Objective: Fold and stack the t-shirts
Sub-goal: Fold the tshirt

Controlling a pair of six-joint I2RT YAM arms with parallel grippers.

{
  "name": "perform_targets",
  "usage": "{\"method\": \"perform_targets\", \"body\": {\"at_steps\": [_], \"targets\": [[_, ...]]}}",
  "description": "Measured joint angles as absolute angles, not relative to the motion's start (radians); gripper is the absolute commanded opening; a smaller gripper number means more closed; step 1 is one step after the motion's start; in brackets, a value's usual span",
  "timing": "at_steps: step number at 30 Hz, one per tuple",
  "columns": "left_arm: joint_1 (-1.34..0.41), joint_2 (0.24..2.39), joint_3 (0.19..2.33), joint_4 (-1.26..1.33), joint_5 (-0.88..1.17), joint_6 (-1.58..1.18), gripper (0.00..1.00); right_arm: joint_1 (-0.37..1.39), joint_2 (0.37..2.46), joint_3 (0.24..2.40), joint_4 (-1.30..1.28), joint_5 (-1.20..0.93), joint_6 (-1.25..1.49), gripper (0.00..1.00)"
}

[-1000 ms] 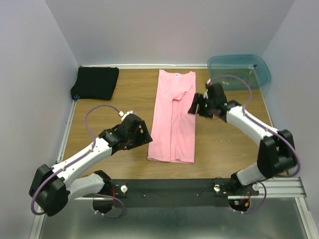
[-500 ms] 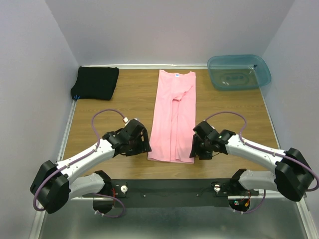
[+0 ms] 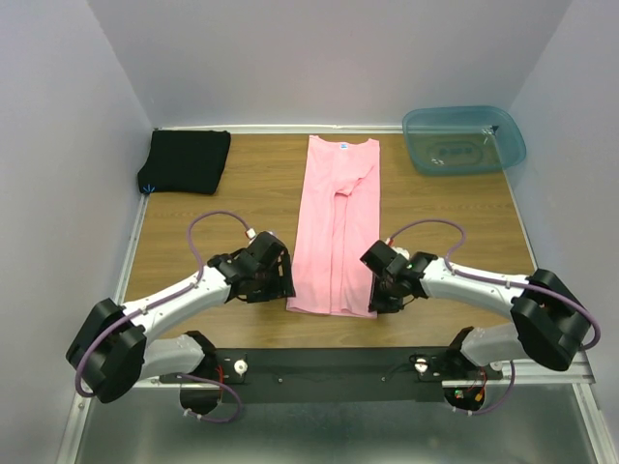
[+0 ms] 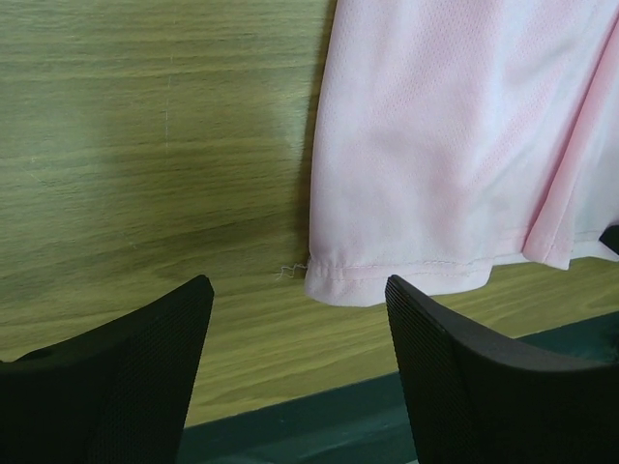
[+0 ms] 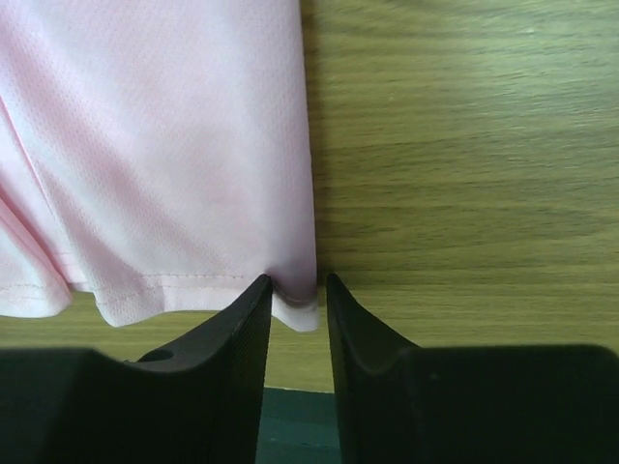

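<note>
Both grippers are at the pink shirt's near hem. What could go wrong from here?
1. The right gripper has only the very tip of the pink shirt hem corner between its narrow jaws. So thin a bite may slip out on lifting.
2. The left gripper is open, and the hem barely reaches between its fingers. Closing here may catch little cloth or a single layer, so the lift would be uneven and could pull the lengthwise fold askew.
</note>
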State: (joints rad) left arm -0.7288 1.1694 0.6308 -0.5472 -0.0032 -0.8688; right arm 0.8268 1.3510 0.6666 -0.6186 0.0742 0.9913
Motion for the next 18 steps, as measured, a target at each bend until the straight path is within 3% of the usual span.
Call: {"method": "perform_targets", "body": {"at_steps": [3, 4, 6, 18], "targets": [[-0.729, 1.179, 0.631, -0.547, -0.004, -0.860, 0.79, 0.847, 1.362, 0.670, -0.610, 0.078, 1.003, 0.21], [-0.729, 1.184, 0.631, -0.546, -0.004, -0.859, 0.78, 0.854, 1.364, 0.670, -0.604, 0.079, 1.007, 0.11], [-0.729, 1.196, 0.631, -0.546, -0.005, -0.854, 0.77, 0.862, 1.369, 0.670, -0.593, 0.078, 1.019, 0.01], [-0.732, 1.242, 0.631, -0.529, -0.005, -0.822, 0.70, 0.871, 1.399, 0.692, -0.587, 0.077, 1.021, 0.01]]}}
